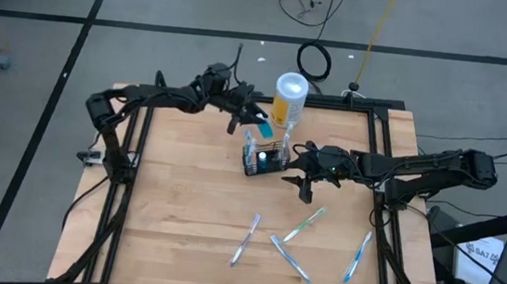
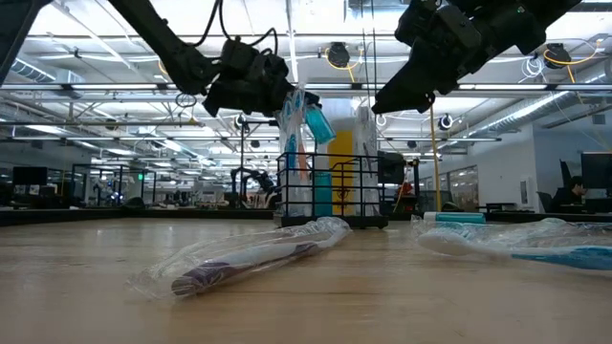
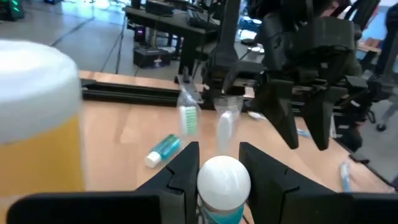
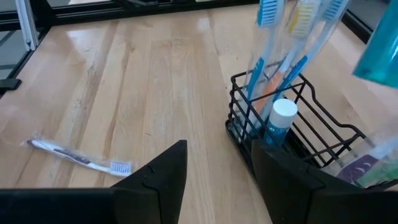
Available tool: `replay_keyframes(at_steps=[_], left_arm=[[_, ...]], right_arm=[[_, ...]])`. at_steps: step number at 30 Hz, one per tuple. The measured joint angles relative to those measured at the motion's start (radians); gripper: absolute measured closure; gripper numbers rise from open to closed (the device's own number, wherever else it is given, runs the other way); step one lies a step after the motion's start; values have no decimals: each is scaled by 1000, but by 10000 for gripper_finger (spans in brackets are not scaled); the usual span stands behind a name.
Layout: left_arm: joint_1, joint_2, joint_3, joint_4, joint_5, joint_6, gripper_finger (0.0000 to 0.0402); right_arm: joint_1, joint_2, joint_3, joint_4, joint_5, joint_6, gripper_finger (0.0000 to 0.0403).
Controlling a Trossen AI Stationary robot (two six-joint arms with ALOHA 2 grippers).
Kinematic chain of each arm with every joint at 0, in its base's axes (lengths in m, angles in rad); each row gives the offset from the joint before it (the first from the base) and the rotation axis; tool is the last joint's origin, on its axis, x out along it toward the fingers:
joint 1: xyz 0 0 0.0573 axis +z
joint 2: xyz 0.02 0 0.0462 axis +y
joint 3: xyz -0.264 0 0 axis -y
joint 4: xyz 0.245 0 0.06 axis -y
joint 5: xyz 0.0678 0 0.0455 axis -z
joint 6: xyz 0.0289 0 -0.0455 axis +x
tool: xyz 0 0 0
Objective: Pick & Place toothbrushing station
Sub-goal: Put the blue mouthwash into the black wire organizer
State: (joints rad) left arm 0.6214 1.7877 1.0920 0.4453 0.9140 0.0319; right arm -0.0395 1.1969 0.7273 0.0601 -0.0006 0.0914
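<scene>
Mid-placement: left gripper (image 1: 257, 119) clamped a teal white-capped tube (image 1: 262, 121) over the black wire-mesh basket (image 1: 265, 161); right gripper (image 1: 306, 186) open alongside. Next, probably: lower, release.

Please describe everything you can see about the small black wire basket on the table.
The black wire basket is a small rectangular rack of thin dark metal bars with open sides. It stands upright on the wooden table, near the far edge, just in front of a white-and-yellow canister. Inside it stand several wrapped toothbrushes and a teal tube with a white cap. The left hand holds another teal tube above it. The open right hand is beside it, not touching.
</scene>
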Motion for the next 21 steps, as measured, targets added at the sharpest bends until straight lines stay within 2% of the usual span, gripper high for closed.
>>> replay_keyframes(at_steps=[4, 11, 17, 21], left_arm=[[-30, 10, 0, -1, 1, -30, 300], [-65, -3, 34, 25, -11, 57, 300], [-36, -3, 122, -119, -110, 162, 300], [-25, -3, 129, -187, -179, 226, 300]], right_arm=[[0, 0, 0, 0, 0, 0, 231], [0, 0, 0, 0, 0, 0, 232], [0, 0, 0, 0, 0, 0, 232], [0, 0, 0, 0, 0, 0, 231]])
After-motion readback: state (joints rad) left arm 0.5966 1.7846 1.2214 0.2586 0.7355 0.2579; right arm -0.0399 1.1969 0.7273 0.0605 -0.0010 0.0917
